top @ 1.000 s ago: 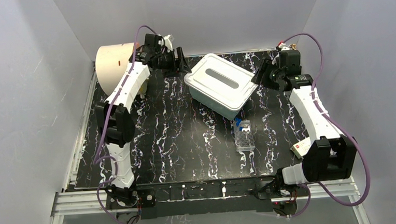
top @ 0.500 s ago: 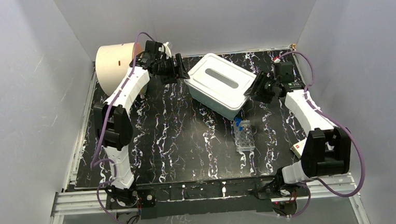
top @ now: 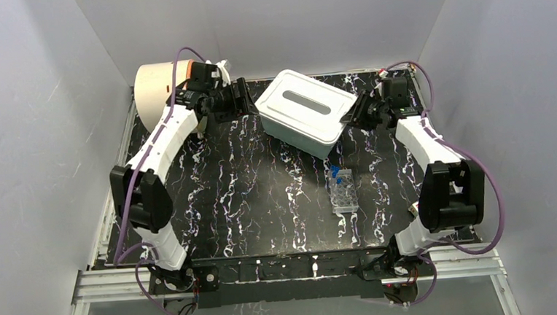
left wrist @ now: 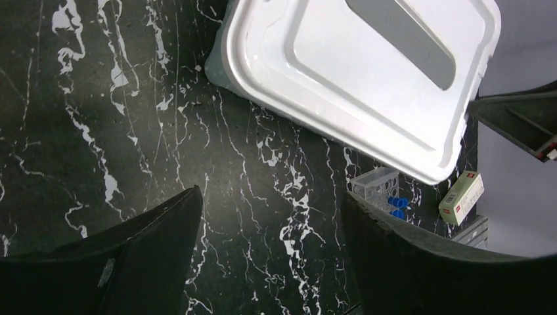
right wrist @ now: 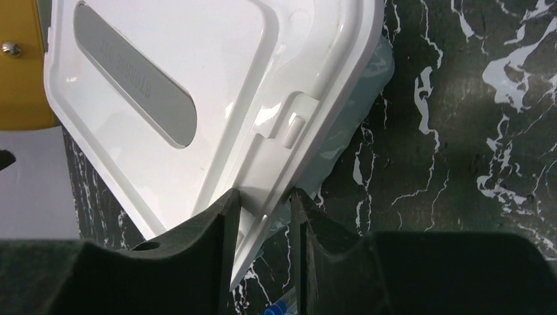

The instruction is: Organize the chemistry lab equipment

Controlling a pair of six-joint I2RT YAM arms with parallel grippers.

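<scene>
A clear tube rack (top: pixel 342 190) with blue-capped tubes (top: pixel 335 173) stands at mid-table; the left wrist view shows the rack (left wrist: pixel 376 180) past my right finger. A white lidded box (top: pixel 303 111) sits at the back between both arms. My right gripper (top: pixel 355 112) is at its right corner, and in the right wrist view that gripper (right wrist: pixel 266 203) is shut on the lid's latch tab (right wrist: pixel 289 138), one finger on each side. Just off the box's left corner, my left gripper (top: pixel 246 99) hangs open. The left wrist view shows it (left wrist: pixel 269 223) holding nothing, only tabletop between the fingers.
A big cream drum (top: pixel 158 84) stands at the back left behind the left arm; its orange face (right wrist: pixel 23 65) shows in the right wrist view. A small white box with red marking (left wrist: pixel 461 195) lies near the right arm's base. Grey walls enclose the black marbled table (top: pixel 249 196).
My right gripper moved in to the box's right corner and closed on the lid tab. The left gripper drew back left and opened a little. The box shifted slightly left.
</scene>
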